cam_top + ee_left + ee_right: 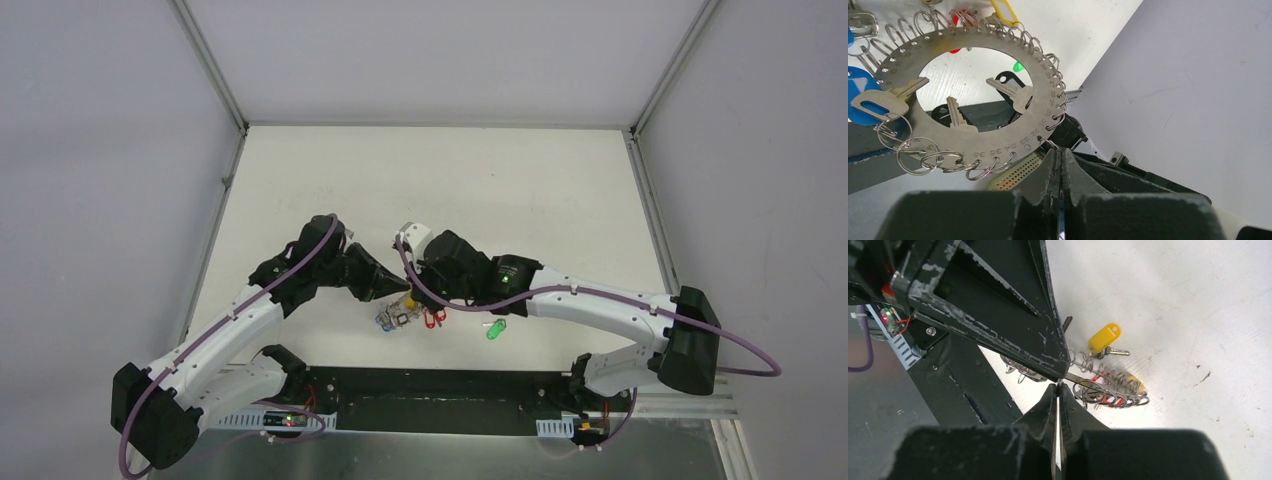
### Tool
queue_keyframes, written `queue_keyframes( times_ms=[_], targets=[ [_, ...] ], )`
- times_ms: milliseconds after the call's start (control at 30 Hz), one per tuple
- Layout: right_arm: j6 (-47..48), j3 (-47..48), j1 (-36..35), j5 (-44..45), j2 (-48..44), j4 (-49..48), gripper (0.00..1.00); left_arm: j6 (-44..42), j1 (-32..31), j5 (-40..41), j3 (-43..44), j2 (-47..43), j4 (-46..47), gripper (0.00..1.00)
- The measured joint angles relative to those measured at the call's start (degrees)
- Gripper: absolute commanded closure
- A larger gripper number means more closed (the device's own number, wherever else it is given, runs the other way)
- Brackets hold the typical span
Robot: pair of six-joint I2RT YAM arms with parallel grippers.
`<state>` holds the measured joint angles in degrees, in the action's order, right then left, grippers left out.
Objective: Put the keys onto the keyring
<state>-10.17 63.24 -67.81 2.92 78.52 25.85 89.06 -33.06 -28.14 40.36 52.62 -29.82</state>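
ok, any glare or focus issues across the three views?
Top external: even light, no glare. Left wrist: keyring sharp, stamped numbers legible, left end effector soft in the foreground. Right wrist: table bright, yellow tag crisp, right end effector blurred.

I had the left arm [235, 325] reaching from its base toward 1 o'clock, then bent at the elbow so the wrist pointed down toward 4 o'clock. The left gripper [1058, 156] was fully closed, jaws pressed flat together. The right arm [600, 300] stretched low toward 9 o'clock, its wrist tipped toward 8 o'clock. The right gripper [1058, 390] was closed too, its tip almost touching the left one's.
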Motion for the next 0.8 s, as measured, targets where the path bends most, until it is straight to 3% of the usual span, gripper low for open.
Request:
queue_keyframes(
  times_ms=[633, 800],
  targets=[
    [-6.8, -0.3, 9.3, -13.8, -1.7, -0.2, 1.0, -1.6, 0.0, -0.3, 0.3, 0.9, -0.4, 1.0],
    [-8.0, -0.3, 10.4, -15.9, -1.7, -0.3, 1.0, -2.8, 0.0, 0.4, 0.4, 0.6, -0.6, 0.78]
  ],
)
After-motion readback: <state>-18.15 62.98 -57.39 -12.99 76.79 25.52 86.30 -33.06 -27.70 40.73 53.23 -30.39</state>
